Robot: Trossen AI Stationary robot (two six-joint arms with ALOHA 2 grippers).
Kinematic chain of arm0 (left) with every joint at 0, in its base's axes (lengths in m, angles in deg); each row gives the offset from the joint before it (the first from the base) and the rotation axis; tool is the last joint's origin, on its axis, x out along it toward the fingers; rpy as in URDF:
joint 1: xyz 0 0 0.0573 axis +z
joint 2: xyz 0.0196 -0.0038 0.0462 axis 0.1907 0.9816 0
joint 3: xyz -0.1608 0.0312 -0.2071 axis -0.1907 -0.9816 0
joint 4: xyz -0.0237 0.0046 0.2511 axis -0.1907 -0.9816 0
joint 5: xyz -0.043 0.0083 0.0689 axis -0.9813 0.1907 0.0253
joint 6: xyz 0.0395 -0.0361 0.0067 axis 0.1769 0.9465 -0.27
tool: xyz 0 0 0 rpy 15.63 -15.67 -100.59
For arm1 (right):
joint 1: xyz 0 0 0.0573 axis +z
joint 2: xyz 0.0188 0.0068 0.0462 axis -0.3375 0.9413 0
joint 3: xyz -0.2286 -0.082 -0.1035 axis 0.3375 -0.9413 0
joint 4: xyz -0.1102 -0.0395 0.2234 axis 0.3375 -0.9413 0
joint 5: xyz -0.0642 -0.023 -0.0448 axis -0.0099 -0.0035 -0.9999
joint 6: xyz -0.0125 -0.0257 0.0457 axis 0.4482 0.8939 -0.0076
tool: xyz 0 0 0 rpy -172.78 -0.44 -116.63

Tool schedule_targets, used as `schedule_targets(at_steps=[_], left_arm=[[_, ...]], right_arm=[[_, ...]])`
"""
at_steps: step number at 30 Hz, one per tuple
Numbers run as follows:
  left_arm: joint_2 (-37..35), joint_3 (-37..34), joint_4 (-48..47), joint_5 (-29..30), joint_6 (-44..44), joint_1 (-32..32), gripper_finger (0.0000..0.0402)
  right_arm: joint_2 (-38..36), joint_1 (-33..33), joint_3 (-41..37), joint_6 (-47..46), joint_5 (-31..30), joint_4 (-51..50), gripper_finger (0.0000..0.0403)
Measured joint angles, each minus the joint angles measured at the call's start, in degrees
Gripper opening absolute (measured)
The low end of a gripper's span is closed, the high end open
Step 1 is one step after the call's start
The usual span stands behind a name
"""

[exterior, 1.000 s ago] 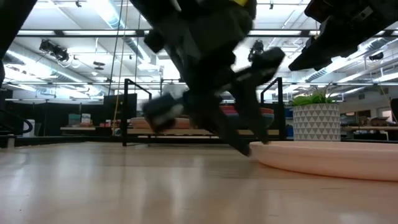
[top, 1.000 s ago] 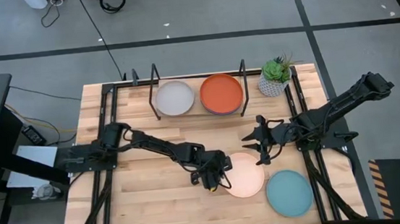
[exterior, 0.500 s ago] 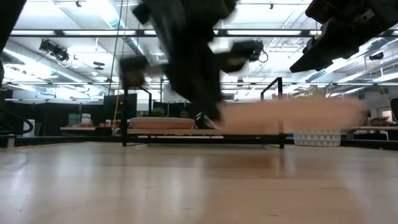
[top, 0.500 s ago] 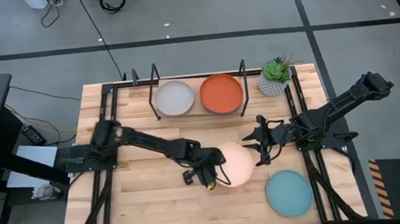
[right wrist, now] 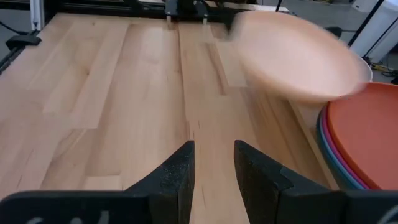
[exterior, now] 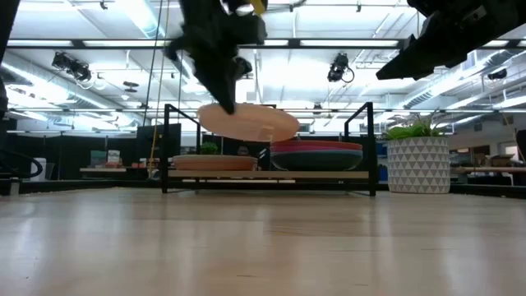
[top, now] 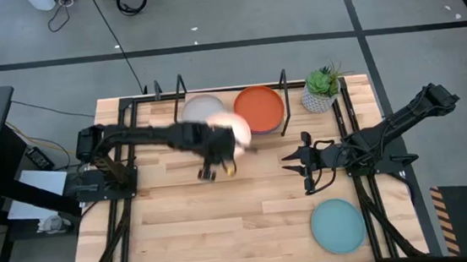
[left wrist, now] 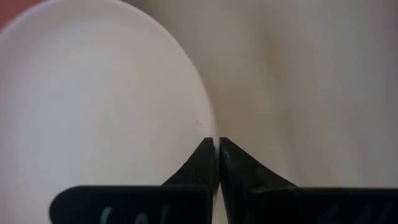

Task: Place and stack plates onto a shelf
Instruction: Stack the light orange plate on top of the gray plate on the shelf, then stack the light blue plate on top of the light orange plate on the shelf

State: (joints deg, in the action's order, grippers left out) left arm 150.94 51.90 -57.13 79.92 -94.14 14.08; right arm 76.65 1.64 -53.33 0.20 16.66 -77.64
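Note:
My left gripper is shut on a pink plate, which hangs in the air just in front of the shelf; the low view shows the pink plate above shelf height. On the shelf lie a pale grey plate and a stack topped by an orange plate. A light blue plate lies flat on the table at the near right. My right gripper waits open over the table's right half, its fingers holding nothing. My left gripper pinches the pink plate's rim between its two fingers, one on each face. The fingers come slanting down from above onto the plate's left edge. The plate is lifted clear of table and shelf, nearly level, tipped slightly.
A potted plant in a white pot stands at the shelf's right end. Black hoop uprights rise from the shelf. Bare wooden tabletop lies between the arms and toward the near edge.
My left gripper has taken hold of the pink plate by its rim, lifted it off the table's near middle, and carried it up and toward the far edge, up to the shelf. The plate, flat on the table before, now hangs clear.

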Motion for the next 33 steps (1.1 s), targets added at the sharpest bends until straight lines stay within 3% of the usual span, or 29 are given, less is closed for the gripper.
schedule_targets(at_steps=[7, 15, 21, 24, 27, 33], left_arm=[[1.2, 0.0, 2.4, 0.8, 7.0, 12.4, 0.0015], [3.1, -1.5, 2.5, -1.6, 6.5, 17.1, 0.0031], [2.9, -1.9, 1.5, -1.6, 6.5, 17.0, 0.0101], [1.6, -1.8, 0.5, -2.1, 5.5, 16.4, 0.0128], [0.5, -1.7, -0.2, -4.2, 5.2, 14.6, 0.0139], [0.3, -1.8, 2.8, -10.5, -3.4, 7.1, 0.0135]], right_arm=[[0.4, 0.0, 0.0, 0.1, 1.0, -0.1, 0.0118], [0.5, 0.1, 0.0, -0.1, 1.6, -0.2, 0.0118], [0.5, 0.1, 0.0, -0.5, 1.6, 0.4, 0.0118], [0.7, 0.2, 0.0, -2.7, 4.6, 0.0, 0.0118], [2.6, 0.8, 0.0, -5.5, 9.9, -1.4, 0.0118], [9.4, 5.1, 1.7, -7.9, 13.2, -7.3, 0.0118]])
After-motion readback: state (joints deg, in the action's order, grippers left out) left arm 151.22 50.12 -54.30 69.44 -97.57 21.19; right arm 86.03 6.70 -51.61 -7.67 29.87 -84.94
